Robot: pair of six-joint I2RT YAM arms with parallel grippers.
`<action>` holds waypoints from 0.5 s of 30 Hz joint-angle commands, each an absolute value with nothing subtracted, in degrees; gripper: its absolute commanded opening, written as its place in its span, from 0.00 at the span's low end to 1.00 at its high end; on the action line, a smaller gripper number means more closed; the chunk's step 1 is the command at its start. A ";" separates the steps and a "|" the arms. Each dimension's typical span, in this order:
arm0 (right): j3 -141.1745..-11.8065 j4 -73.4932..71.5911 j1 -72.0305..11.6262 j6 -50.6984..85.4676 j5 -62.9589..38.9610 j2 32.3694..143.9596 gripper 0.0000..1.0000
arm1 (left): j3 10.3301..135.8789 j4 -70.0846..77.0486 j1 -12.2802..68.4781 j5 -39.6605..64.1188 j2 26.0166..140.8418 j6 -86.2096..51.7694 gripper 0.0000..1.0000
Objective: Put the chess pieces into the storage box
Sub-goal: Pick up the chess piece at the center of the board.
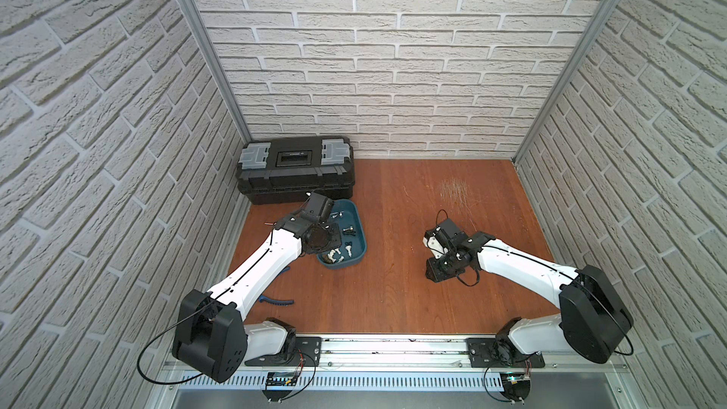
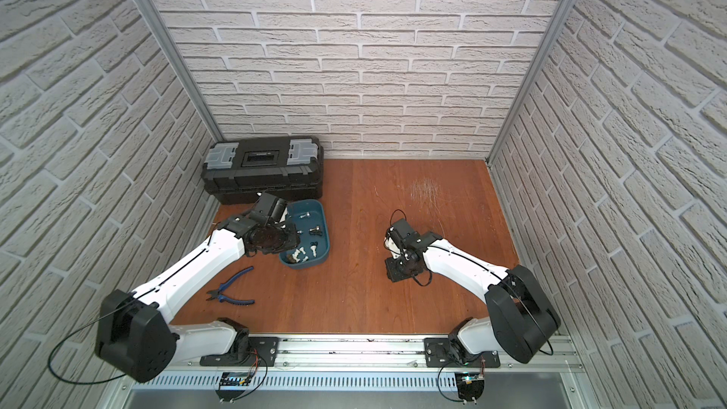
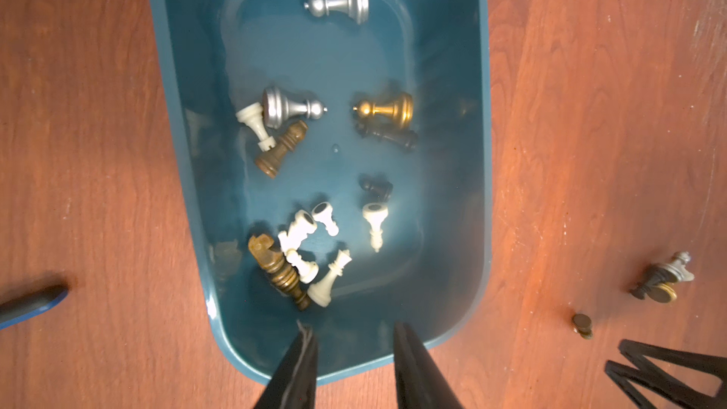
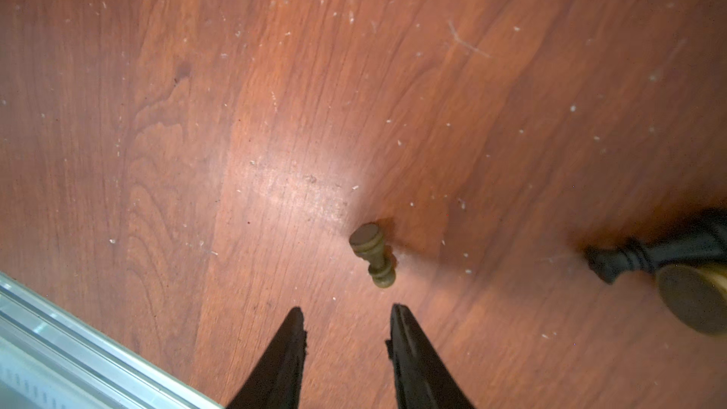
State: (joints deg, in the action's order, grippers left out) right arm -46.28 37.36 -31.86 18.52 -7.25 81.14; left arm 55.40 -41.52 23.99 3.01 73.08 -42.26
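Observation:
The teal storage box (image 1: 360, 247) lies left of the table's middle, in both top views, with its rim (image 3: 169, 112) filling the left wrist view. Inside lie several chess pieces: silver (image 3: 342, 0), gold (image 3: 389, 110), white (image 3: 373, 222), brown (image 3: 275, 261) and black (image 3: 377, 188). My left gripper (image 3: 352, 326) hangs open over one short end of the box, holding nothing. My right gripper (image 4: 347, 308) is open and empty above bare wood. An olive-brown pawn (image 4: 371, 253) lies just beyond its fingertips. A black piece (image 4: 649, 257) and a gold-based piece (image 4: 696, 300) lie off to one side.
A black toolbox (image 1: 297, 169) stands at the back left, right behind the storage box. Blue-handled pliers (image 2: 232, 293) lie by the left arm. An aluminium rail (image 4: 59, 348) runs along the table's front edge. Brick-patterned walls close in three sides.

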 commanded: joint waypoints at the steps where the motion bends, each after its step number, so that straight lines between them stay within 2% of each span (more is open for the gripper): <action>1: -45.79 34.28 -32.59 19.07 -2.88 83.40 0.41 | 54.71 -39.61 24.59 2.86 72.33 -43.35 0.37; 9: -46.33 33.08 -33.22 19.69 0.13 88.17 0.41 | 53.10 -40.23 25.33 2.02 69.98 -43.51 0.37; 15: -46.88 32.14 -34.94 19.97 -1.10 91.23 0.32 | 52.38 -40.40 25.38 1.96 69.39 -43.09 0.38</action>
